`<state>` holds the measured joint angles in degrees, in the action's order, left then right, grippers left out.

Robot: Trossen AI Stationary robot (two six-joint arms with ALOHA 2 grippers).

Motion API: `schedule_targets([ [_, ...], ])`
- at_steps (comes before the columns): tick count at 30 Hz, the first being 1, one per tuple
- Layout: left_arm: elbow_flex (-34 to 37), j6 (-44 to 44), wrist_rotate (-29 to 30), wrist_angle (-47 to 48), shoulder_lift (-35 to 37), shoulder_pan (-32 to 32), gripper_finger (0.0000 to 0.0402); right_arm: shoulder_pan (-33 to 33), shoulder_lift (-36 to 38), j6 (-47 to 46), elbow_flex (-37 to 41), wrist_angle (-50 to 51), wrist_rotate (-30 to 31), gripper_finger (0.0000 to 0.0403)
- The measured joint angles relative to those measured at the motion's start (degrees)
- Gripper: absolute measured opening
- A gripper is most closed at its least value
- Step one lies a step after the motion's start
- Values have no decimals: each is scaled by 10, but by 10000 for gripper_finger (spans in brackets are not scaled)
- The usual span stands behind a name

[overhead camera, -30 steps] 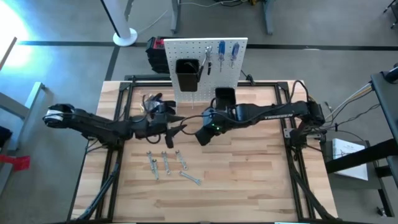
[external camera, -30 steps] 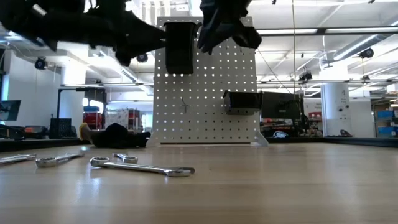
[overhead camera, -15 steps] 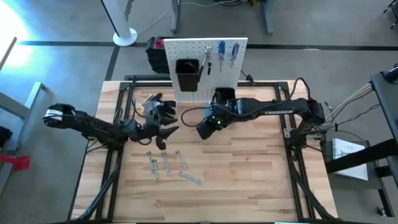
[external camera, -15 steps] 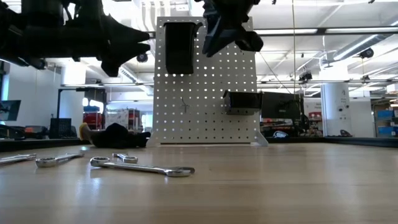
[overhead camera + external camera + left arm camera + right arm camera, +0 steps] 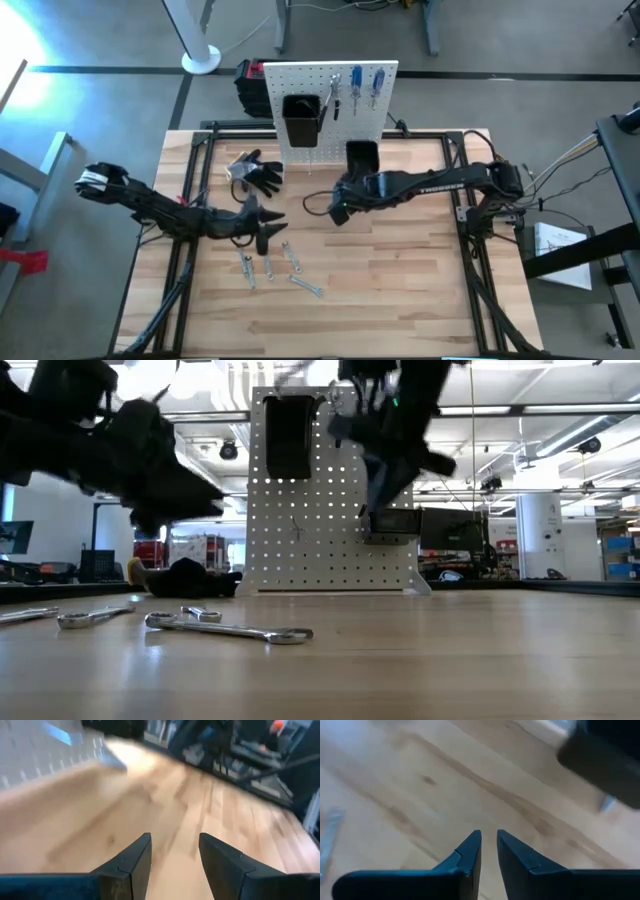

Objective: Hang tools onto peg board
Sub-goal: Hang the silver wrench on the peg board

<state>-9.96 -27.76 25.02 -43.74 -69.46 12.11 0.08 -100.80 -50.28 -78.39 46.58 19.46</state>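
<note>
Five slim silver wrenches (image 5: 268, 264) lie loose on the light wooden bench (image 5: 400, 290), near its front, not yet hung. The left pincer (image 5: 266, 234) hovers just above them, its jaws parted and empty, probably lined up for a pick. The right pincer (image 5: 341, 212) hangs over bare wood in front of the upright white perforated peg board (image 5: 300, 85), jaws nearly together and holding nothing. Two blue-handled screwdrivers (image 5: 366, 85) and dark-handled pliers (image 5: 334, 100) already hang on the board. Black work gloves (image 5: 262, 173) lie just left of it.
</note>
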Motion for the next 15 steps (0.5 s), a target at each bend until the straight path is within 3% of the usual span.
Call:
schedule_targets([
  [2, 0, -20, -9, 20, -4, 2, 155, 3, 1, -24, 43, -30, -7, 51],
  [5, -5, -32, -55, 60, -6, 1, 155, 14, 1, -39, 110, -102, -69, 51],
  [10, -41, 74, -147, 141, -6, 1, 155, 41, 1, -36, 197, -220, -130, 58],
  [15, -124, 159, -182, 342, -15, 1, 154, 64, 1, -1, 230, -317, -135, 51],
])
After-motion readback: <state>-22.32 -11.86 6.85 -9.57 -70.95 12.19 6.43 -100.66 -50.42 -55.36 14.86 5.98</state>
